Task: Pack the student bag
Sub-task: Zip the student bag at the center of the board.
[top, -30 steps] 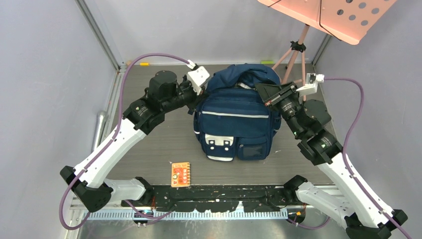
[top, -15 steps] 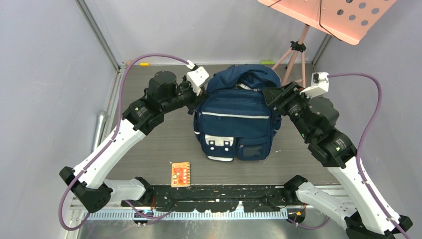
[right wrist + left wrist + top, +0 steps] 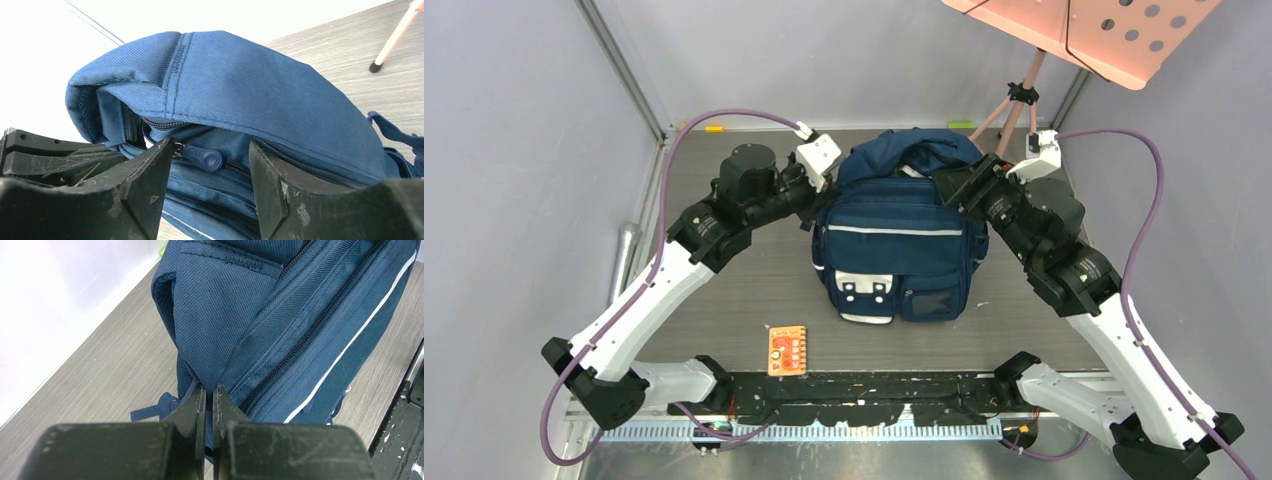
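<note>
Resting at the centre of the grey wood-grain desk [image 3: 724, 290], the student bag [image 3: 894, 250] is seen as a boxy navy pack of ribbed woven fabric, with pale stripes and white patches. At its upper left corner, the left gripper [image 3: 209, 387] is closed tight on a fold of side fabric. At the upper right, the right gripper [image 3: 211, 145] is open, its 2 scratched black fingers flanking a rounded blue zip pull [image 3: 200, 158] without touching it.
</note>
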{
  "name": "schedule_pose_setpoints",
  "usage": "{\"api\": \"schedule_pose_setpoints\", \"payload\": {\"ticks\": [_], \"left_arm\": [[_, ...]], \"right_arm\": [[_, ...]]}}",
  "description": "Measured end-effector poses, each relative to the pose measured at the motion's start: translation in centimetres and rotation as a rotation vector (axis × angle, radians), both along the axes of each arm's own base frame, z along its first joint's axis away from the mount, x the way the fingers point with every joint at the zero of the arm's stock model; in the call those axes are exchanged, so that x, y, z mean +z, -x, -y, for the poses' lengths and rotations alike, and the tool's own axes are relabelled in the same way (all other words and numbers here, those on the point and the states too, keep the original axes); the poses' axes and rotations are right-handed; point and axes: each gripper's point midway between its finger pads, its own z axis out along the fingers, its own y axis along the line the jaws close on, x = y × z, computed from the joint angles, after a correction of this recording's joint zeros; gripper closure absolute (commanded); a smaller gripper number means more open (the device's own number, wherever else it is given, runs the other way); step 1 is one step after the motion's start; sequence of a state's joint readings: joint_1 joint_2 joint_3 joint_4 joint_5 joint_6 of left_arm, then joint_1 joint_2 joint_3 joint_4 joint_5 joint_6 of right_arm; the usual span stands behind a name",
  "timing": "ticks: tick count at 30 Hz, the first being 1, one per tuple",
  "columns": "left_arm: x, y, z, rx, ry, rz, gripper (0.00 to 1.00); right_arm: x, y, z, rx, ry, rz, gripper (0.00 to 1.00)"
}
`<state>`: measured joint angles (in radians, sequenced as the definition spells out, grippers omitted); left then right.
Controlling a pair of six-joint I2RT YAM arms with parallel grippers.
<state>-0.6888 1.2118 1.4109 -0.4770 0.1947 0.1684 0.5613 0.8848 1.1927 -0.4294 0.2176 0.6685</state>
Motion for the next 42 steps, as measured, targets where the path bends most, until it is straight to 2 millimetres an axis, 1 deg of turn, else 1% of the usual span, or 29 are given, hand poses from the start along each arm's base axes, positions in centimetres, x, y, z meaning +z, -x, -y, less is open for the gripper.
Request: {"api": "schedule_pose_setpoints", "payload": {"ticks": [3, 5, 6, 10, 15, 17, 19, 21, 27, 29, 32, 34, 39, 42], "left_arm": [[0.0, 0.0, -0.1, 0.001, -0.001, 0.000, 1.00], [-0.1, 0.0, -0.2, 0.005, -0.002, -0.002, 1.00], [-0.1, -0.1, -0.3, 0.010, -0.004, -0.003, 1.00], [-0.2, -0.2, -0.8, 0.029, -0.010, -0.004, 1.00], [-0.3, -0.1, -1.0, 0.029, -0.011, -0.006, 1.00], [-0.1, 0.1, -0.7, 0.016, -0.003, -0.002, 1.00], [0.0, 0.2, -0.5, 0.007, -0.001, -0.001, 1.00], [0.0, 0.3, -0.4, 0.001, 0.001, -0.001, 1.00], [0.0, 0.3, -0.3, -0.002, 0.004, 0.001, 1.00], [0.0, 0.3, -0.3, -0.003, 0.005, 0.002, 1.00], [0.0, 0.3, -0.3, -0.003, 0.006, 0.002, 1.00], [0.0, 0.3, -0.3, -0.004, 0.007, 0.004, 1.00], [0.0, 0.5, -0.4, -0.007, 0.013, 0.010, 1.00], [0.0, 0.6, -0.3, -0.013, 0.021, 0.012, 1.00]], "right_arm": [[0.6, -0.3, -0.7, 0.036, -0.007, 0.028, 0.41], [1.0, -0.6, -1.2, 0.062, -0.012, 0.043, 0.46], [1.1, -0.8, -1.5, 0.073, -0.014, 0.050, 0.50], [1.8, -1.0, -2.5, 0.127, -0.028, 0.081, 0.59], [2.8, -0.1, -3.9, 0.223, -0.046, 0.117, 0.68], [3.4, 0.6, -4.7, 0.283, -0.060, 0.139, 0.69], [3.8, 1.5, -5.7, 0.347, -0.068, 0.152, 0.69], [3.7, 2.1, -6.2, 0.386, -0.062, 0.151, 0.69], [2.1, 2.8, -6.6, 0.439, -0.019, 0.110, 0.69], [1.8, 2.8, -6.6, 0.440, -0.006, 0.102, 0.65], [1.2, 2.6, -6.1, 0.412, 0.017, 0.086, 0.56], [0.8, 2.5, -5.5, 0.379, 0.031, 0.072, 0.53], [0.4, 2.5, -3.9, 0.285, 0.028, 0.041, 0.47], [0.4, 2.5, -3.6, 0.240, 0.004, 0.019, 0.44]]}}
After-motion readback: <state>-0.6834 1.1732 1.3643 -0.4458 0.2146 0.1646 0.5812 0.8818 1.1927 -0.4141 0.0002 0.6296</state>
